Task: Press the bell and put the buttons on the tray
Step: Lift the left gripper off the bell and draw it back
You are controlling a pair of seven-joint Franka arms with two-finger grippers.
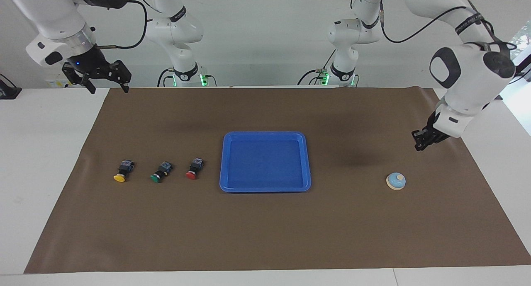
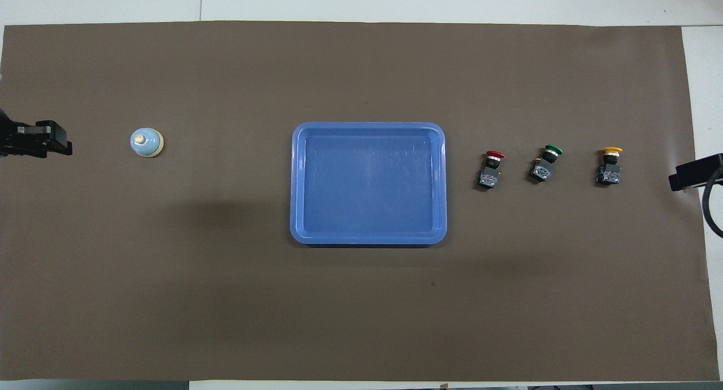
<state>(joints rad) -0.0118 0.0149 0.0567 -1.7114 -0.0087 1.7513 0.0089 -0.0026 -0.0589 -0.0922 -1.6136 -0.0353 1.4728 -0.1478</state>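
Note:
The light-blue bell (image 1: pixel 396 181) (image 2: pixel 147 143) stands on the brown mat toward the left arm's end. My left gripper (image 1: pixel 419 145) (image 2: pixel 59 140) hangs in the air beside the bell, over the mat's edge at that end, apart from the bell, and is partly open and empty. The blue tray (image 1: pixel 226 161) (image 2: pixel 299 181) lies empty at the mat's middle. The red button (image 1: pixel 193 169) (image 2: pixel 491 168), green button (image 1: pixel 161 172) (image 2: pixel 545 163) and yellow button (image 1: pixel 123 172) (image 2: pixel 609 165) lie in a row toward the right arm's end. My right gripper (image 1: pixel 108 89) (image 2: pixel 686 178) is open and empty, raised over that end.
A brown mat (image 1: pixel 265 228) covers most of the white table (image 1: pixel 41 153). The arm bases and cables stand along the robots' edge of the table.

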